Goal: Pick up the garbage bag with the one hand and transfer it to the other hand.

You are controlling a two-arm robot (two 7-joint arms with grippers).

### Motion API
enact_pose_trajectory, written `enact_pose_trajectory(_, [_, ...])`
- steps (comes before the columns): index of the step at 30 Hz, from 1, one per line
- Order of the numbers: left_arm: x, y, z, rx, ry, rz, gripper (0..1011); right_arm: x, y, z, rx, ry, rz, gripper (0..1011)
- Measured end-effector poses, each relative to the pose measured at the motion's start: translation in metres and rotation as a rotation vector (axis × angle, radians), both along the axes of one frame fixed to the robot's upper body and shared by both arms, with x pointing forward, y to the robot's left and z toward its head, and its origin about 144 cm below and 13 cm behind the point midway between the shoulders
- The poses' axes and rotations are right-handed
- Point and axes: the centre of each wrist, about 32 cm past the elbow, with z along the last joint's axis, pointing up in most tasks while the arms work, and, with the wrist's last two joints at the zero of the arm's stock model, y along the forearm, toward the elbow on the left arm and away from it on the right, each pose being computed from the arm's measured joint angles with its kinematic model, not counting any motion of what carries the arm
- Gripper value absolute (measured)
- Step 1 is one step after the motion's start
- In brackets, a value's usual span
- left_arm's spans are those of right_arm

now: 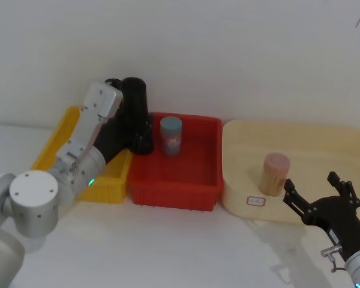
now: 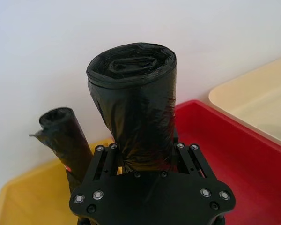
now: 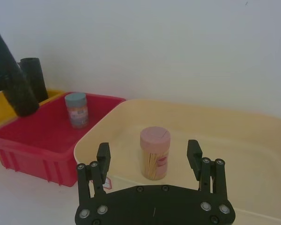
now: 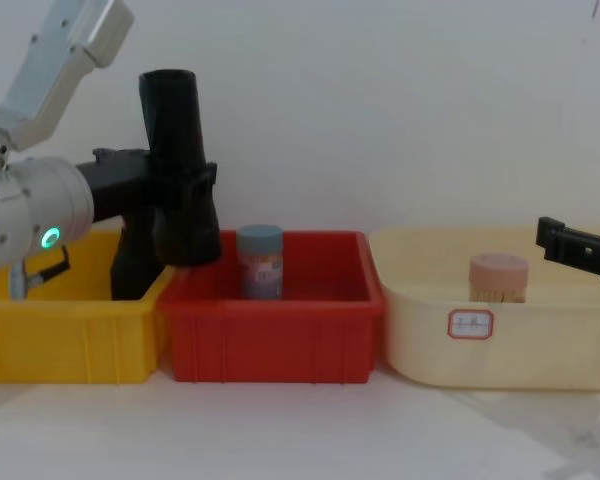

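The garbage bag [image 2: 136, 93], a smooth black roll, stands upright in my left gripper [image 2: 145, 152], which is shut on its lower part. In the chest view the garbage bag [image 4: 175, 130] hangs above the edge between the yellow and red bins, with the left gripper [image 4: 195, 185] clamped on it and a green light on that arm. The head view shows the garbage bag [image 1: 135, 102] at the back left. My right gripper [image 3: 148, 149] is open and holds nothing. The right gripper [image 1: 311, 182] hovers at the front right of the cream tub [image 1: 324, 135], far from the bag.
A second black roll [image 2: 65, 140] with a ragged flap stands in the yellow bin [image 4: 60, 330]. The red bin [image 4: 270, 345] holds a blue-lidded jar [image 4: 260, 260]. A pink-lidded toothpick jar [image 3: 154, 152] stands in the cream tub, just ahead of my right gripper. A white wall is close behind.
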Motion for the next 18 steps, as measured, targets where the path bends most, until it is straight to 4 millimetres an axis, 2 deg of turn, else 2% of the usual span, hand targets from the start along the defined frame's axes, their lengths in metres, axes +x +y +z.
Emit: enact_pose_trajectory(18, [-0.054,-0.015,-0.022,0.012,-0.01,0.017,486,0.0,0.0,0.0,0.0,0.0,0.0,1001])
